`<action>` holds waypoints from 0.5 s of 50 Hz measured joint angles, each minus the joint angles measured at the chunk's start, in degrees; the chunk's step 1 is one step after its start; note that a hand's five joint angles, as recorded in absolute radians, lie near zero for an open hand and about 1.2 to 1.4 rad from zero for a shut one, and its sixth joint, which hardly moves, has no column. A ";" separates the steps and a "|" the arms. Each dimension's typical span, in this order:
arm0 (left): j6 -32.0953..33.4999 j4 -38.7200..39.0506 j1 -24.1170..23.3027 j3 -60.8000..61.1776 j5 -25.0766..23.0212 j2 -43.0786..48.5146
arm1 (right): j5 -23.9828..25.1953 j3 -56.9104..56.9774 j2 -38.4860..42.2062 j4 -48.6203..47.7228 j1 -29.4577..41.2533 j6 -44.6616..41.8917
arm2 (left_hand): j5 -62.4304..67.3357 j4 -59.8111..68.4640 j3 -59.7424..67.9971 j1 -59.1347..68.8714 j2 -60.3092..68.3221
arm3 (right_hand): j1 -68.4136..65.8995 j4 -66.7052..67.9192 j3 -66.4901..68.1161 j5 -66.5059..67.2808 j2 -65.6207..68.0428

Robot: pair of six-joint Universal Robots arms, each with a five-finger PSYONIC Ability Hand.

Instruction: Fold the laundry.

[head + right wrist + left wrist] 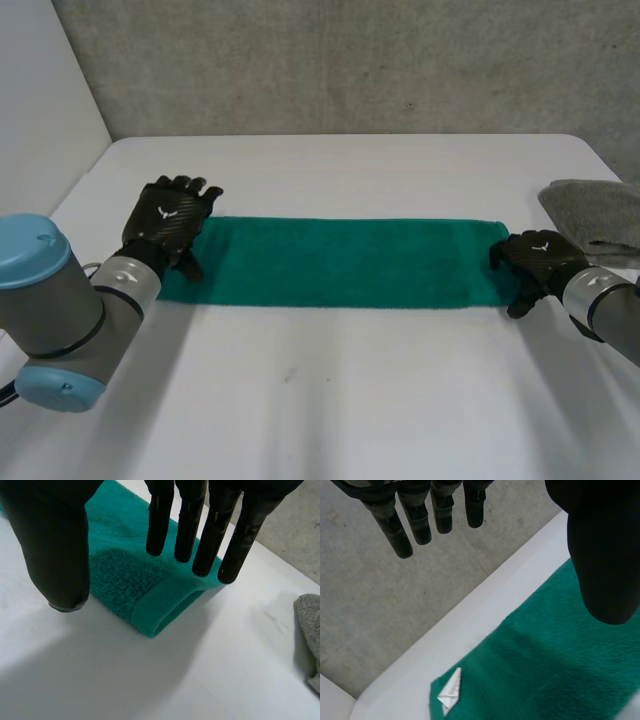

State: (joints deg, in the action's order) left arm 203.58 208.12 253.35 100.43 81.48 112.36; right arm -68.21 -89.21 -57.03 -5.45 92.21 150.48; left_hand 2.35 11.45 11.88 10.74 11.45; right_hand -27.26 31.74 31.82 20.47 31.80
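Over the green towel (340, 262), left robot hand (170, 218) and right robot hand (535, 262) spread open, empty; grey cloth (595, 210) cropped.

High head, close wrists, shared towel (340, 262)

Green towel (340, 262), grey cloth (598, 212), white table (330, 400).

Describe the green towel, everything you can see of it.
The towel is green terry, folded into a long narrow strip lying flat across the table. A white tag sticks out at a corner near the left hand; a flat woven band crosses the end under the right hand, where the layers gape slightly. Each hand is over one end, fingers straight; contact cannot be told. A grey cloth lies apart from it.
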 measured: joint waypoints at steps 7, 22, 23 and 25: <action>-0.88 -0.90 -0.01 0.28 0.00 -0.20 | -0.12 3.36 3.63 -0.38 0.10 0.55 | 0.00 0.00 0.00 0.00 0.00 | -14.18 16.35 16.96 16.05 17.04; -0.62 -1.03 0.17 0.24 0.14 -0.86 | -1.49 5.19 3.19 -0.70 -3.04 -1.69 | 0.00 0.00 0.00 0.00 0.00 | -28.20 36.27 35.47 35.38 35.20; -0.63 -1.14 0.20 0.27 0.14 -1.04 | -1.70 5.11 2.64 -0.71 -3.88 -2.38 | 0.00 0.00 0.00 0.00 0.00 | -28.19 36.27 35.46 35.38 35.20; -0.67 -1.49 0.29 0.38 0.16 -1.42 | -2.18 4.96 1.33 -0.63 -5.90 -4.30 | 0.00 0.00 0.00 0.00 0.00 | -28.20 36.27 35.47 35.38 35.20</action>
State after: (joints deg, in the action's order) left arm 202.91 206.63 253.64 100.81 81.63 110.94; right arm -70.39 -84.25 -55.70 -6.08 86.32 146.18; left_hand 2.35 11.45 11.88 10.74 11.45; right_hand -55.46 68.02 67.29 55.85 67.00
